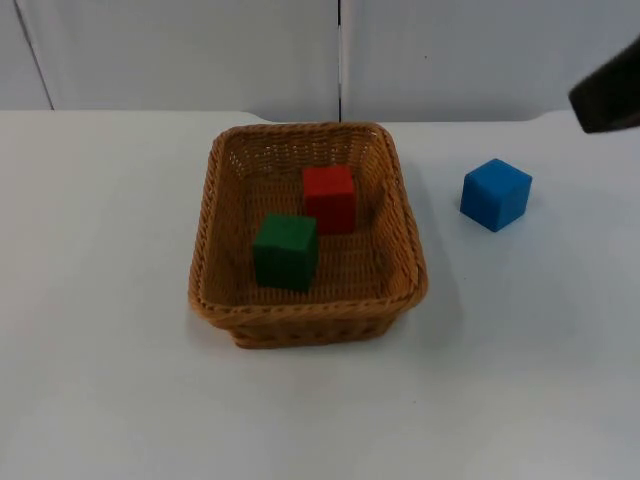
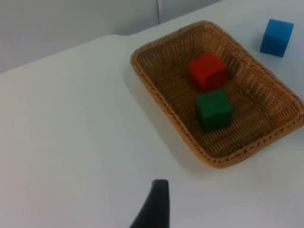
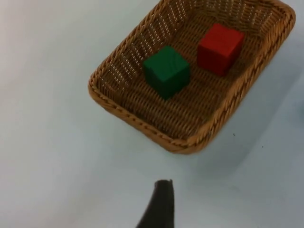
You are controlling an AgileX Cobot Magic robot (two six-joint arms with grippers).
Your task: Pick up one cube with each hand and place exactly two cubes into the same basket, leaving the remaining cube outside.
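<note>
A woven wicker basket [image 1: 212,215] stands in the middle of the white table. Inside it a red cube [image 1: 330,198] sits toward the back and a green cube [image 1: 286,250] toward the front left, close together. A blue cube [image 1: 495,194] rests on the table to the right of the basket, apart from it. The same basket [image 2: 156,92] with red cube [image 2: 207,71], green cube [image 2: 213,110] and blue cube [image 2: 276,37] appears in the left wrist view. My left gripper [image 2: 154,206] hangs over bare table, away from the basket. My right gripper [image 3: 159,204] hovers short of the basket [image 3: 142,126], holding nothing.
A black part of the right arm [image 1: 610,95] juts in at the far right edge of the top view, above the blue cube. The grey partition wall [image 1: 200,50] closes the table at the back. White table top [image 1: 100,380] surrounds the basket.
</note>
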